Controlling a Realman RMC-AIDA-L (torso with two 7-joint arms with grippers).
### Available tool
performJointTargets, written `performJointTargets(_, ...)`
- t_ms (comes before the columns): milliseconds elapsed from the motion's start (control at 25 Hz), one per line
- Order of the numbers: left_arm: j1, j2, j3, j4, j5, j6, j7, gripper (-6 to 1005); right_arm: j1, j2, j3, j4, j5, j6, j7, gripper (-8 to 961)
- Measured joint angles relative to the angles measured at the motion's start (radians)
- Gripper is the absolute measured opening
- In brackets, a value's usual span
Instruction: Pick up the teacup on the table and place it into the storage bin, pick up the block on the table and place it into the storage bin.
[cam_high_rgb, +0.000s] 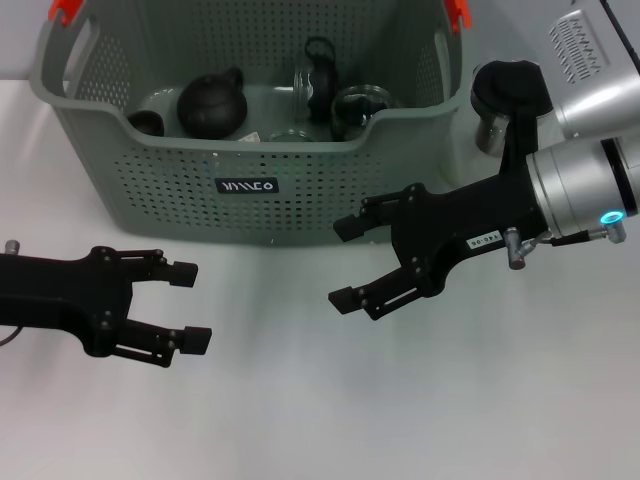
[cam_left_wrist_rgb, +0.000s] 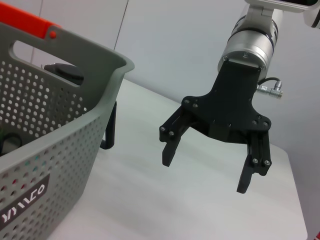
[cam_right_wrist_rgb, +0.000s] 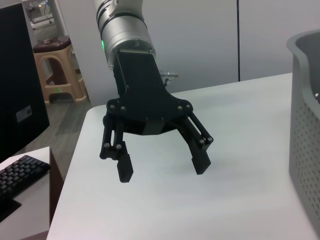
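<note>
Two black grippers hover over a white table (cam_high_rgb: 300, 420), both with fingers spread and nothing between them. Nearest the robot, on the left, the left gripper (cam_high_rgb: 190, 305) reaches in from the left edge, its two pads pointing right, well apart from each other and clear of the tabletop items. To the right and slightly farther off, the right gripper (cam_high_rgb: 345, 262) extends from a silver forearm with a lit blue-green ring, its fingers pointing left toward the middle of the table; the upper fingertip sits just in front of the near wall of the storage bin (cam_high_rgb: 300, 180), whether touching cannot be told.

The storage bin, a grey perforated basket with a small black label on its near wall and orange clips on its rim, stands at the far side of the table, left of centre. Inside it lie a dark round teapot (cam_high_rgb: 212, 103), a small dark teacup (cam_high_rgb: 147, 122) at the left of the teapot, and clear glass vessels (cam_high_rgb: 358, 108) with black fittings. No block can be made out in the bin.

Beyond the bin's right corner stands a black-lidded jug (cam_high_rgb: 497, 100), partly hidden by the right arm.
</note>
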Motion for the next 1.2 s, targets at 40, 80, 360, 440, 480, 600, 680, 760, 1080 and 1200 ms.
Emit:
performJointTargets(40, 0.0, 0.0, 0.0, 0.0, 0.0, 0.0, 0.0, 951, 0.001, 0.0, 0.0, 0.0, -0.001, 0.0, 0.001, 946)
performJointTargets(80, 0.0, 0.0, 0.0, 0.0, 0.001, 0.0, 0.0, 951, 0.002, 0.0, -0.001, 0.0, -0.002, 0.0, 0.002, 946)
performJointTargets(360, 0.0, 0.0, 0.0, 0.003, 0.008, 0.0, 0.0, 951, 0.004, 0.0, -0.019, 0.001, -0.004, 0.01, 0.005, 947)
performJointTargets(440, 0.0, 0.0, 0.0, 0.003, 0.009, -0.001, 0.0, 951, 0.004, 0.0, -0.027, 0.001, -0.005, 0.014, 0.006, 947)
performJointTargets(480, 0.0, 0.0, 0.0, 0.003, 0.009, -0.001, 0.0, 951, 0.004, 0.0, -0.032, 0.001, -0.005, 0.014, 0.006, 947)
performJointTargets(600, 0.0, 0.0, 0.001, 0.003, 0.01, -0.001, 0.0, 951, 0.004, 0.0, -0.038, 0.001, -0.003, 0.014, 0.006, 947)
performJointTargets(680, 0.0, 0.0, 0.001, 0.003, 0.011, -0.001, 0.0, 951, 0.004, 0.0, -0.038, 0.001, -0.003, 0.015, 0.007, 947)
performJointTargets(760, 0.0, 0.0, 0.002, 0.003, 0.011, -0.001, -0.001, 951, 0.004, 0.0, -0.038, 0.001, -0.003, 0.015, 0.007, 947)
performJointTargets(1080, 0.0, 0.0, 0.003, 0.002, 0.011, 0.001, -0.001, 952, 0.005, 0.0, -0.038, 0.001, -0.005, 0.015, 0.008, 946)
performJointTargets(1200, 0.0, 0.0, 0.003, 0.002, 0.011, 0.002, -0.001, 952, 0.005, 0.0, -0.038, 0.001, -0.005, 0.015, 0.009, 946)
